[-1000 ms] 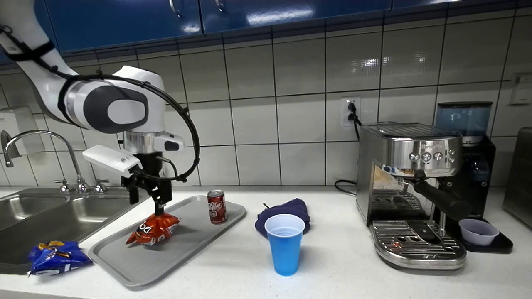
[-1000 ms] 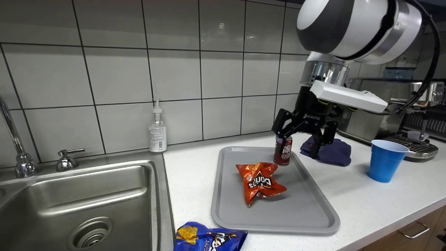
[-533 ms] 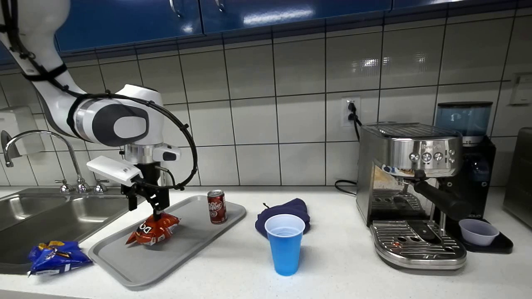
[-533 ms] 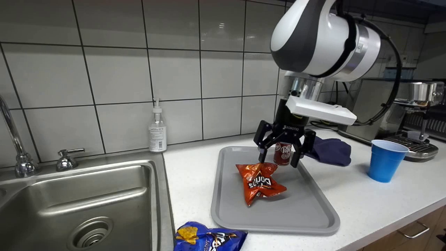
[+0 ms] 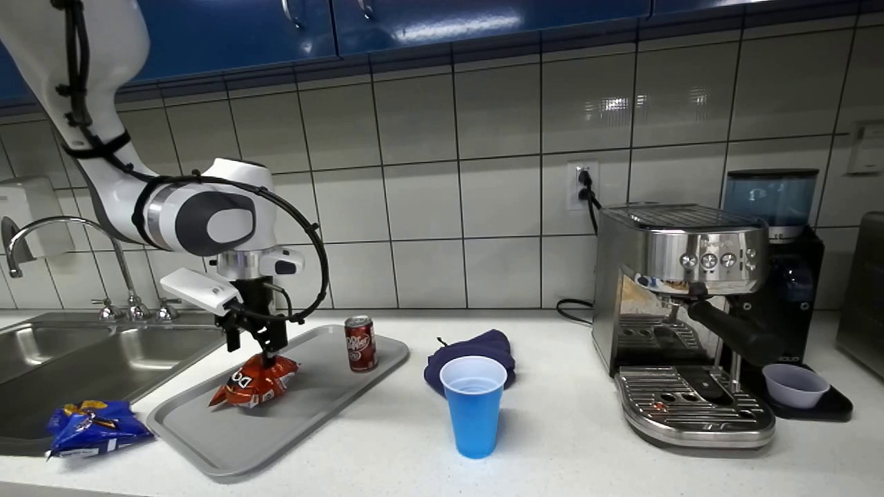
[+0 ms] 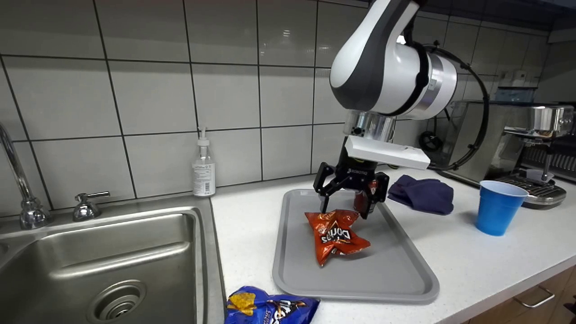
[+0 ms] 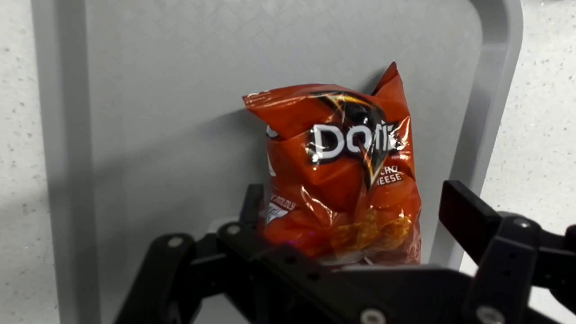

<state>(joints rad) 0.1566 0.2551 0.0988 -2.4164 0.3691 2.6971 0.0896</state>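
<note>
Grey-white tiled wall (image 5: 497,200) behind, glossy blue cabinets (image 5: 207,34) above, pale speckled bench (image 5: 573,449) below. Black two-finger end effector (image 6: 344,213) hangs low over a grey rectangular plastic tray (image 6: 382,276), fingers spread wide, nothing pinched. Glossy orange-red foil Doritos bag (image 7: 346,157) lies crumpled around the tray's middle, close below the end effector. Wrist view puts it between the fingers: one just beside its left edge, a strip of tray showing between its right edge and the opposite finger. Contact cannot be told. Step in hand, by my reading: lining up over the bag, grip not yet made. A grip from here would call for some more lowering, a small shift sideways to even the gaps, then a gentle squeeze; foil looks slick and soft. No other thing stands between fingers and bag. Dark red metal soda can (image 5: 360,345) stands upright toward the tray's far right; in an exterior view one finger partly hides it, so best minded in any sideways shift. Shiny blue foil snack bag (image 5: 97,429) lies off the tray, near left, by the stainless steel sink (image 6: 112,252); clear plastic pump bottle (image 6: 204,175) at that sink's far right corner. Farther right: crumpled dark purple cloth (image 6: 420,193), blue plastic cup (image 5: 475,421), silver metal espresso machine (image 5: 656,245), all well apart from the bag.
</note>
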